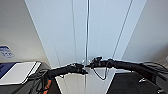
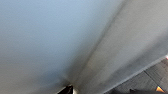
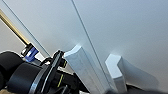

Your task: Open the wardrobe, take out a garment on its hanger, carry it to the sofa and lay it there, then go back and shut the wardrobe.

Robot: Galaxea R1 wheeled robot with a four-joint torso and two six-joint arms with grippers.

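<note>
The wardrobe [image 1: 86,37] stands straight ahead and close, its 2 plain white doors shut, with only a thin dark seam running down between them. Judged from their look, the doors are stiff flat panels, smooth and probably slippery on the face, so the place to take hold is the pair of small white handles [image 3: 82,67] that stick out on either side of the seam at mid-height; a door this tall should swing easily on its hinges once pulled from there. In the head view the left gripper [image 1: 83,70] reaches in from the left and the right gripper [image 1: 91,64] from the right, and both meet at the seam, level with the handles, tips nearly touching each other. Whether either gripper is clenched on a handle, merely resting against it, or spread open I cannot tell. The left wrist view looks up along a bare white door panel. To the near left lies a white board [image 1: 17,72] on a dark surface.
</note>
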